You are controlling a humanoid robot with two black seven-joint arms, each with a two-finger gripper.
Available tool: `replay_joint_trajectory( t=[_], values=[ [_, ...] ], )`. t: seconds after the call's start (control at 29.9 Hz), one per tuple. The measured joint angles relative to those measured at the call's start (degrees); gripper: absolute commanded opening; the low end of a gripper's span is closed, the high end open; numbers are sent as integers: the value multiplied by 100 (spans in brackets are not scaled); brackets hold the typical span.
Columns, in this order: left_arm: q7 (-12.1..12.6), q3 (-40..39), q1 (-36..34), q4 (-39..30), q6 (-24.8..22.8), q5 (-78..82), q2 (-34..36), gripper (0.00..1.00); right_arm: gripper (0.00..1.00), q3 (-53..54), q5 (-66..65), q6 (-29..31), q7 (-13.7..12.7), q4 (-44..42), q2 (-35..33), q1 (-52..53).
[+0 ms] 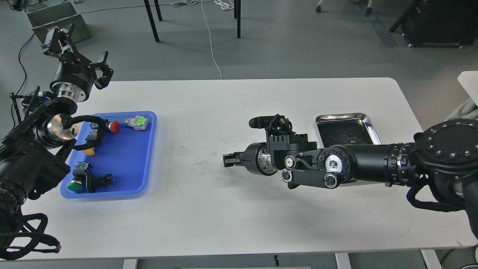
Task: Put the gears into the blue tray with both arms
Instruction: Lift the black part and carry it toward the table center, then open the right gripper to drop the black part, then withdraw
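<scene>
Where the right arm reaches in across the white table, its right gripper is small and dark, and it is clenched. The left gripper is up high with its fingers spread wide, holding nothing. The blue tray lies at the table's left, long side running front to back. The left arm hides part of it. I can see no gears.

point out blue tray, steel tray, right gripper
blue tray (129, 164): head view, bare floor right of centre.
steel tray (369, 127): head view, shiny right rim.
right gripper (228, 160): head view, dark fingertips at the arm's far end, pointing left.
</scene>
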Motion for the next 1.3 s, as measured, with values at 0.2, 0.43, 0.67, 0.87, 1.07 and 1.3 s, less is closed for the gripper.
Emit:
replay_joint_trajectory(
  t=[0.2, 0.43, 0.67, 0.87, 1.07, 1.3],
  values=[
    [0, 0, 3, 0, 6, 0, 3, 98, 46, -22, -5, -26, 1, -20, -1, -45],
    [0, 0, 6, 0, 7, 3, 10, 98, 78, -24, 13, -307, 1, -26, -1, -48],
    [-88, 0, 37, 0, -14, 4, 31, 98, 93, 64, 45, -463, 1, -103, 0, -22],
    [-74, 4, 46, 0, 8, 10, 57, 98, 94, 913, 93, -612, -6, -613, 0, 12],
    [-10, 104, -17, -16, 7, 54, 99, 98, 94, 2186, 618, -587, -9, -1091, 0, -139],
    [-1, 480, -196, -88, 13, 76, 360, 98, 95, 4619, 1227, -333, 58, -961, -105, -909]
  ],
)
